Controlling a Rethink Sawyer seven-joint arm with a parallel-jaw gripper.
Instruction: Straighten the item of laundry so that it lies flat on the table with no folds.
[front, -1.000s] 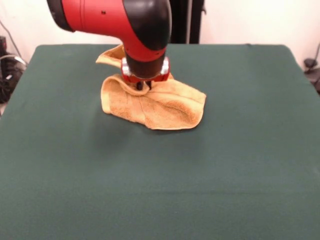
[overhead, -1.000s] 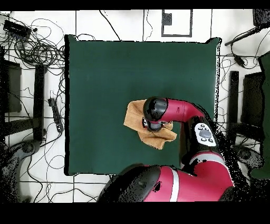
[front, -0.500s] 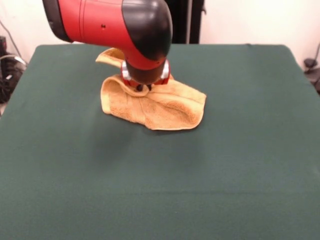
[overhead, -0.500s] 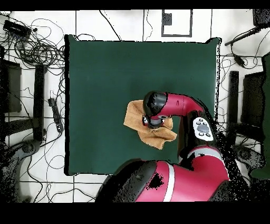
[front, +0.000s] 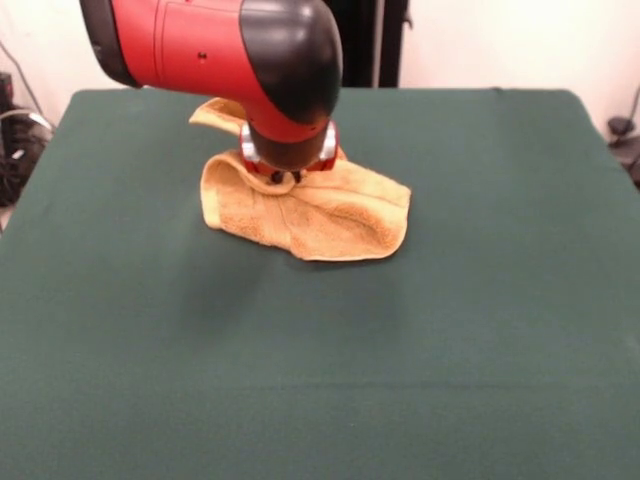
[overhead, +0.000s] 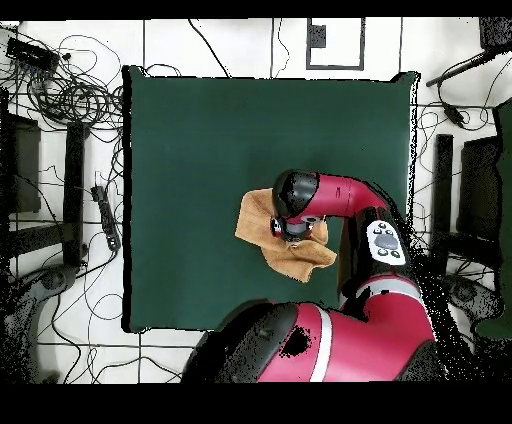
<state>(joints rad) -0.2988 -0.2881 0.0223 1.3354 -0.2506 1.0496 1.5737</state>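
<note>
The gripper (front: 285, 176) sits on the folded towel (front: 330, 215) near its middle — likely to lift a fold; I cannot tell its grip.

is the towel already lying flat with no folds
No: in the front view the towel is bunched under the gripper, with a doubled-over near edge and a corner raised behind the arm.
</note>
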